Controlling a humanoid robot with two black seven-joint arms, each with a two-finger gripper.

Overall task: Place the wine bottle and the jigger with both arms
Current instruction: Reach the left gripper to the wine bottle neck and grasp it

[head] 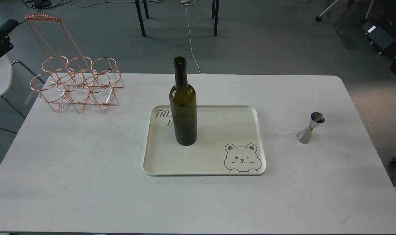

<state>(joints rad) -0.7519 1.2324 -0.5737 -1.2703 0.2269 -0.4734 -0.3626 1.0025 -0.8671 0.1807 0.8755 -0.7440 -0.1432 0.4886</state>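
The 2 grippers show only in part, at the upper left and upper right edges of this view, and both are spread open, so I say where things sit from each other, not from them. Nearest is the cream tray (243, 112) with a bear face drawn on its near right corner. The wine bottle (183, 111) stands upright on the left part of that tray. It is tall, dark green glass, with a long thin neck, an open mouth and no label. It looks empty, but I think it is still heavy, hard and slippery, and it could break if it tips. I would hold it around the wide round body, not the neck. The jigger (310, 128) stands upright on the white table (87, 182), well apart to the right of the tray. It is small, shiny silver, 2 cones joined at a thin middle. I think it is light and hard, and easy to knock over, so the thin middle is the best spot to pinch. Farthest away, at the back left, is a copper wire bottle rack (77, 83).
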